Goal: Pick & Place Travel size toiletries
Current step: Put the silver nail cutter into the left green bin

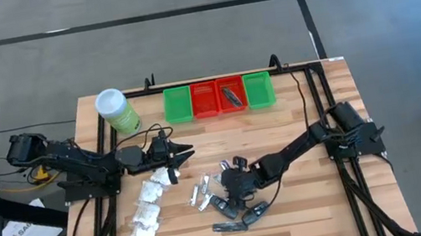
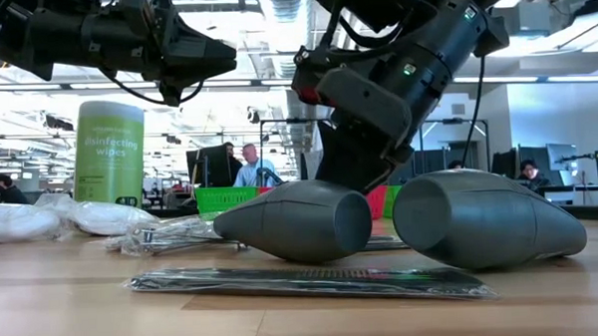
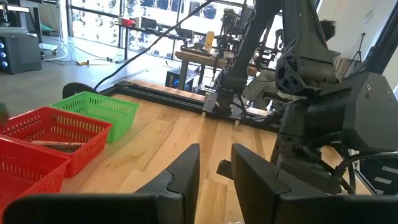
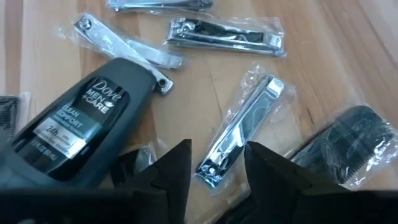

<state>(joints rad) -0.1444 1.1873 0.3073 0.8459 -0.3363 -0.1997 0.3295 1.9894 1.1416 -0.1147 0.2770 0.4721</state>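
**Right gripper low among the packed toiletries, left arm waiting above the white packets**

The right gripper (image 1: 237, 188) is down in the cluster of toiletries near the middle of the table (image 1: 310, 212). Its fingers (image 4: 171, 168) stand apart with nothing between them, over a wrapped nail clipper (image 4: 239, 134) lying on the wood. Just beside that clipper lies a dark grey Dove bottle (image 4: 84, 127), and on the other side a black comb in clear wrap (image 4: 348, 143). More wrapped nail clippers (image 4: 224, 34) lie farther out, apart from one another. In the low view two grey bottles (image 2: 301, 220) lie on their sides in front of the gripper, with a flat wrapped dark piece (image 2: 303, 281) nearer the camera; they hide the spot under the fingers.

The left gripper (image 1: 182, 150) hangs above the table by the white puffy packets (image 1: 148, 204), its fingers (image 3: 186, 171) apart and empty.

At the back edge stand a green tray (image 1: 178, 104), two red trays (image 1: 218, 97) and another green tray (image 1: 259, 90); one red tray holds a dark item (image 1: 231, 95). A light-green wipes canister (image 1: 116, 110) stands at the back left corner. People sit at desks in the room beyond.
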